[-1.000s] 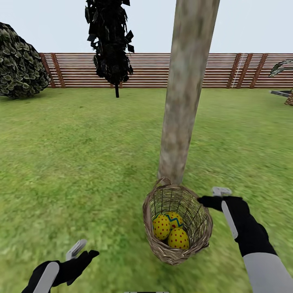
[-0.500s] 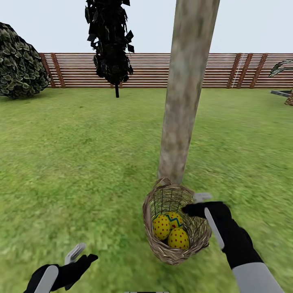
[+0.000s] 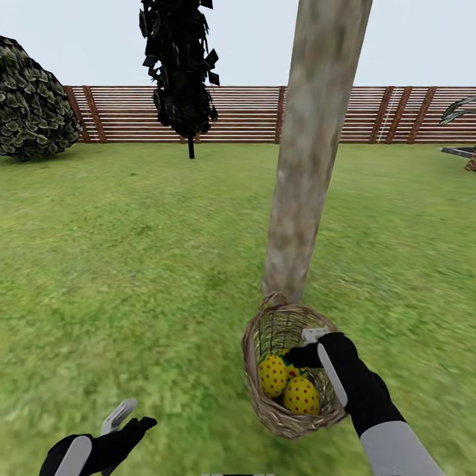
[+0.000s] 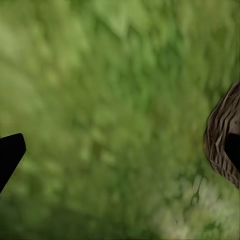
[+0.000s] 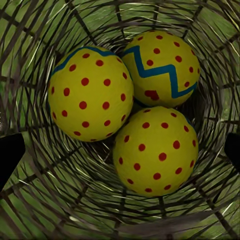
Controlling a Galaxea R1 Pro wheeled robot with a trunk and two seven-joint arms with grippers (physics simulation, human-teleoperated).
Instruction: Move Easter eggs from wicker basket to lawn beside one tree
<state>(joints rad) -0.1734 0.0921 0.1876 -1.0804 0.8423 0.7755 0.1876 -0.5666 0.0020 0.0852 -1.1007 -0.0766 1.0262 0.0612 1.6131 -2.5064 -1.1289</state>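
The wicker basket stands on the lawn at the foot of the thick pale tree. In the right wrist view all three Easter eggs lie together on its bottom: one, another with a teal zigzag and a third. From the head view two eggs show beside my right hand. My right gripper hangs open over the basket's mouth, fingertips wide apart above the eggs. Low at the left, over grass, my left gripper is open and empty.
A round dark bush and a slim dark tree stand far off before the brown slat fence. The left wrist view looks down on grass with the basket's side at its edge. Open grass lies all around the trunk.
My right gripper has swung leftwards from beside the basket to above its opening. The head view has shifted a little, and the left hand has sunk lower in it.
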